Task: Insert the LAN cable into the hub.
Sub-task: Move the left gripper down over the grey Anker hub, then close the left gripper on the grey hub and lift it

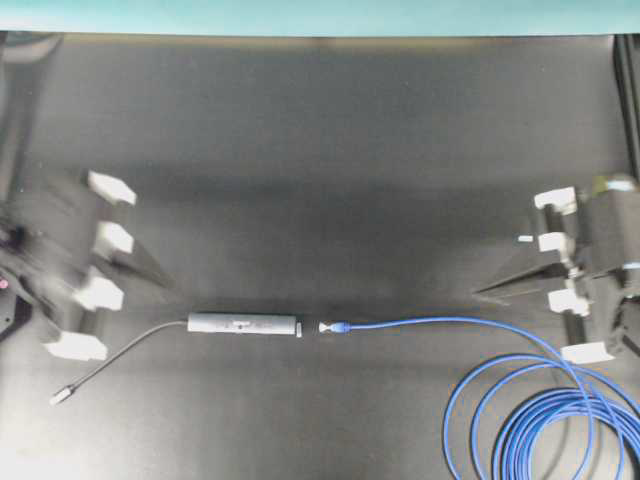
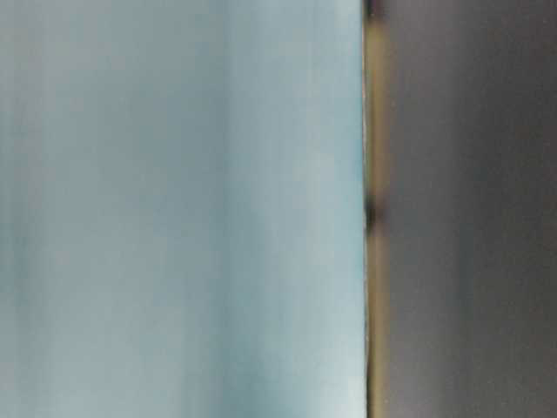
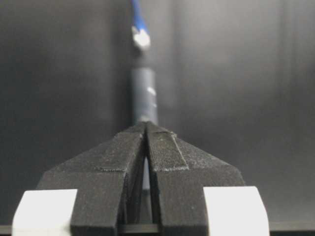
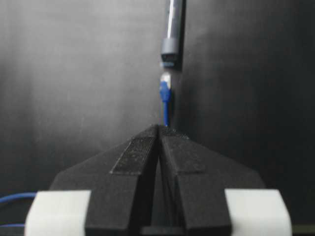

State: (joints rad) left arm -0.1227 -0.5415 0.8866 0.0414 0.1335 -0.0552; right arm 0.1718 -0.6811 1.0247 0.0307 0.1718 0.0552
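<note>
The hub (image 1: 244, 324) lies flat on the black table, its thin grey tail cable (image 1: 110, 365) running left to a small silver plug. The LAN cable's plug (image 1: 332, 327) lies just right of the hub's end, a small gap between them. The blue cable (image 1: 470, 322) runs right into coils (image 1: 545, 420). My left gripper (image 1: 170, 284) is shut and empty, left of the hub and above the table. My right gripper (image 1: 476, 292) is shut and empty, above the cable. The left wrist view shows the hub (image 3: 143, 96) and plug (image 3: 141, 38) beyond the tips (image 3: 146, 124); the right wrist view shows the plug (image 4: 165, 88) and hub (image 4: 172, 34) beyond the tips (image 4: 158, 127).
The table's far edge meets a teal wall (image 1: 320, 15). A dark post (image 1: 628, 90) stands at the far right. The table-level view is blurred, showing only a pale blue surface (image 2: 174, 209) and a dark one.
</note>
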